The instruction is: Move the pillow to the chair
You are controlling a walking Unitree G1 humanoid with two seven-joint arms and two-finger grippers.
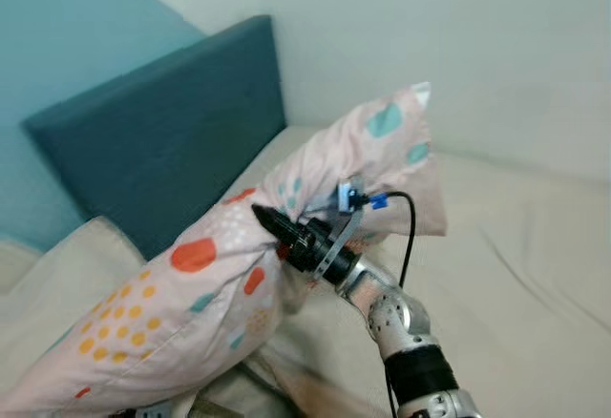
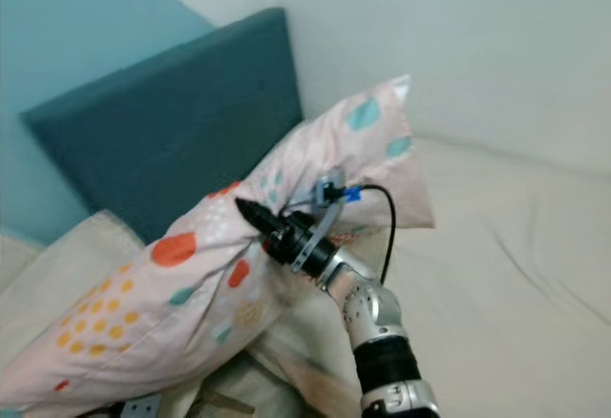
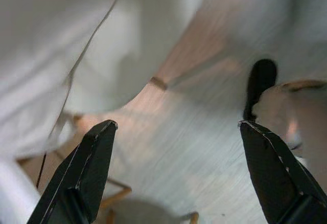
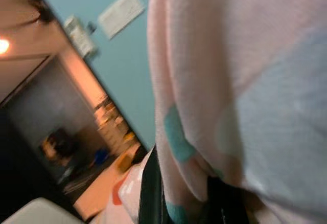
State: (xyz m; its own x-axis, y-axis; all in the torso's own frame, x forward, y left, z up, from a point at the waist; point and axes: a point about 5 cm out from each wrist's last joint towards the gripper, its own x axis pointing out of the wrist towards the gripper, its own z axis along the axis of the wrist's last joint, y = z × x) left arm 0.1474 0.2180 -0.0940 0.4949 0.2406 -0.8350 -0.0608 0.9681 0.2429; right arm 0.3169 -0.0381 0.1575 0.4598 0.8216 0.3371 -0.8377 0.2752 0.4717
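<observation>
Pink spotted pillow is hanging above the bed, near the teal headboard; your right gripper is clamping it, while your left gripper is gaping apart.

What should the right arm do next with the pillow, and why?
Probably lift a little higher and start carrying it off the bed. The right tool is pinched into the spotted pillow, which is raised at a slant above the beige bed, its lower end still low near the bedding. The left tool hangs open, idle. Wooden chair legs are visible on the floor.
</observation>
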